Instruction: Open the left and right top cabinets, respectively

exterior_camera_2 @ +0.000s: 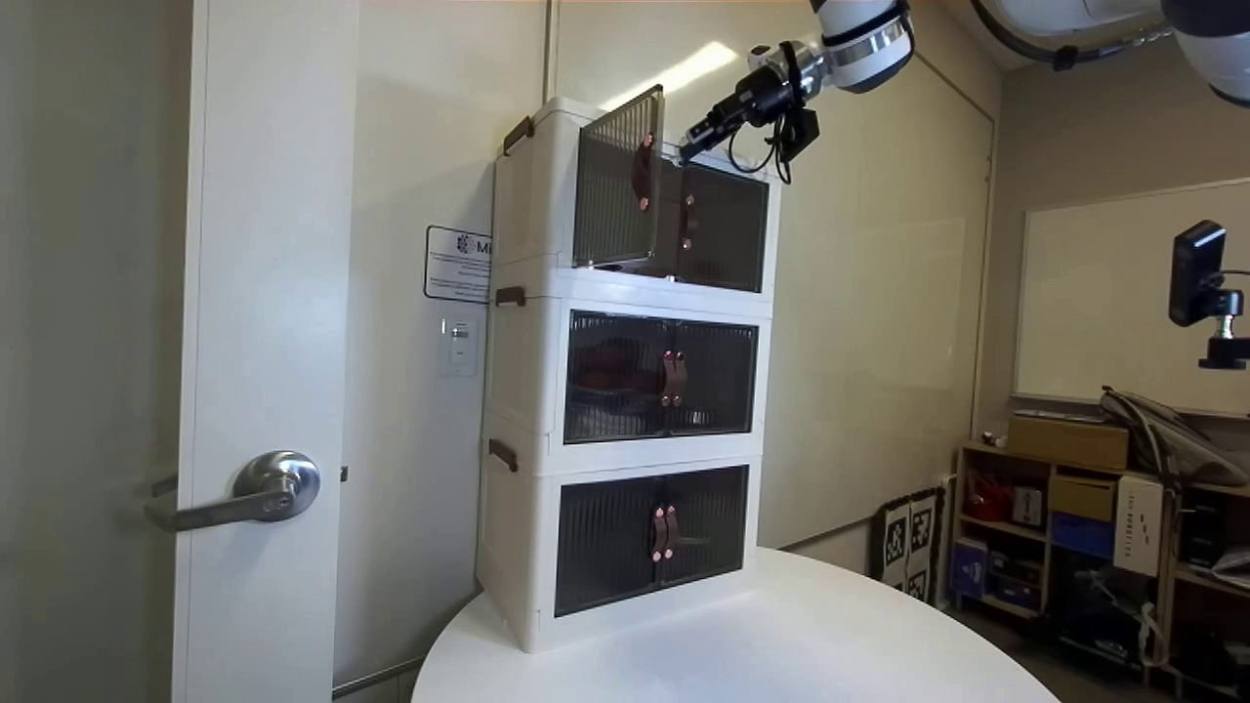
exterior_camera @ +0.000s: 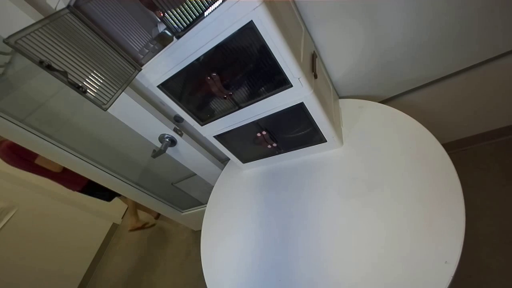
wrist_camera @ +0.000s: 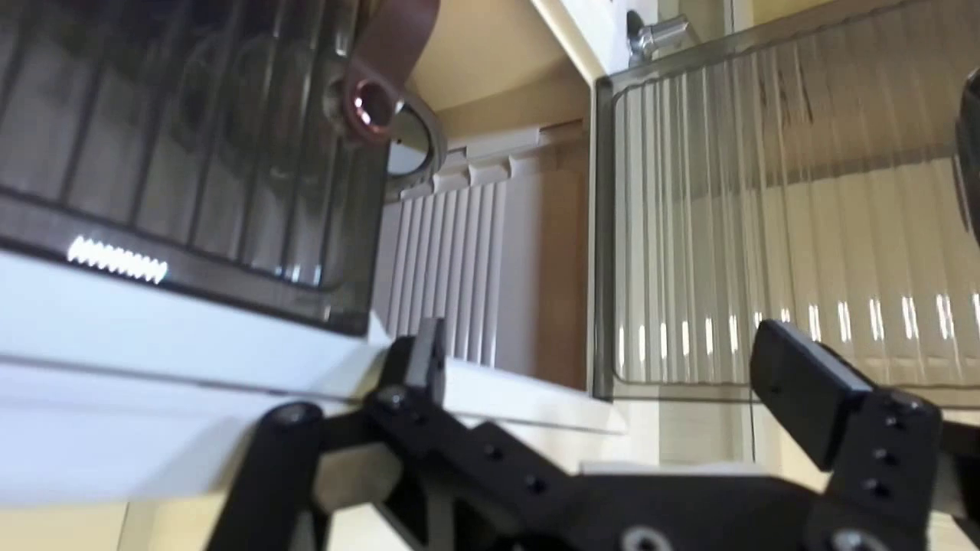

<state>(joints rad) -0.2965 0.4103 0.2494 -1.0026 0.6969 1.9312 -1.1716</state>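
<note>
The left top cabinet's slatted door [exterior_camera_2: 615, 186] stands swung open; it also shows in an exterior view [exterior_camera: 76, 56] and at the right of the wrist view [wrist_camera: 796, 229]. The right top cabinet's slatted door [exterior_camera_2: 728, 229] looks shut or nearly so; its brown leather handle [wrist_camera: 387, 61] shows in the wrist view. My gripper [wrist_camera: 601, 337] is open and empty at the upper edge of the left opening, beside the right door's free edge. One finger overlaps the white top frame; I cannot tell whether it touches. The gripper also shows in an exterior view [exterior_camera_2: 687, 151].
The white unit [exterior_camera_2: 513, 391] stands on a round white table [exterior_camera: 340, 224]. Its middle doors [exterior_camera_2: 664, 379] and bottom doors [exterior_camera_2: 652, 537] are shut. A room door with a lever handle [exterior_camera_2: 278, 488] stands beside it. The wall is close behind. A person [exterior_camera: 52, 166] shows beyond the glass.
</note>
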